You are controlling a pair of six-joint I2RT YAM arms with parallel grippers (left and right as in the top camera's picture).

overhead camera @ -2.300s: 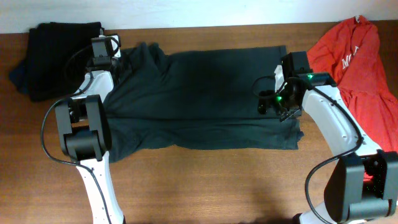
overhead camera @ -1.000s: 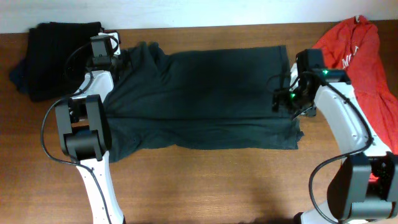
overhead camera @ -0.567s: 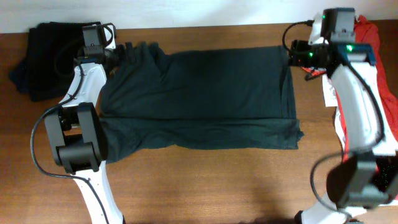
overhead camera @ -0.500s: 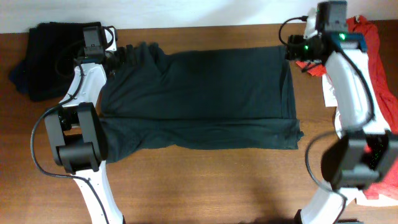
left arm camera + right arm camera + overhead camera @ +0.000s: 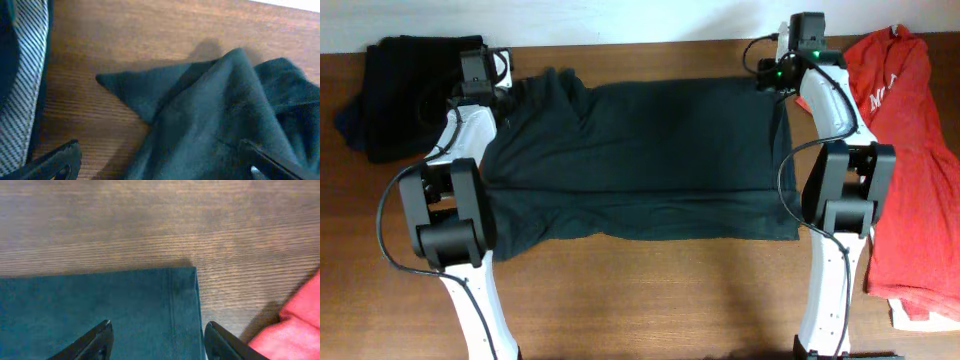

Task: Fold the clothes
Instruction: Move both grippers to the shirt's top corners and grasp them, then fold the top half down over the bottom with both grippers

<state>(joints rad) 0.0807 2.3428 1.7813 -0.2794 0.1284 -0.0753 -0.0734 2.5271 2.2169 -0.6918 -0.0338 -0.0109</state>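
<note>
Wooden table [image 5: 650, 290], one charcoal T-shirt [image 5: 640, 150]

There are three pieces of clothing. One is a dark grey T-shirt [image 5: 640, 160], lying just under both grippers. One is a red T-shirt [image 5: 905, 170], out past the right gripper [image 5: 157, 327]. One is a black folded piece [image 5: 405, 85], out past the left gripper [image 5: 159, 150].

There are two robot arms, the left arm [image 5: 450, 200] and the right arm [image 5: 840, 190]. That makes two grippers, and each has two fingers [image 5: 95, 342].

There is one wooden table [image 5: 650, 300].
</note>
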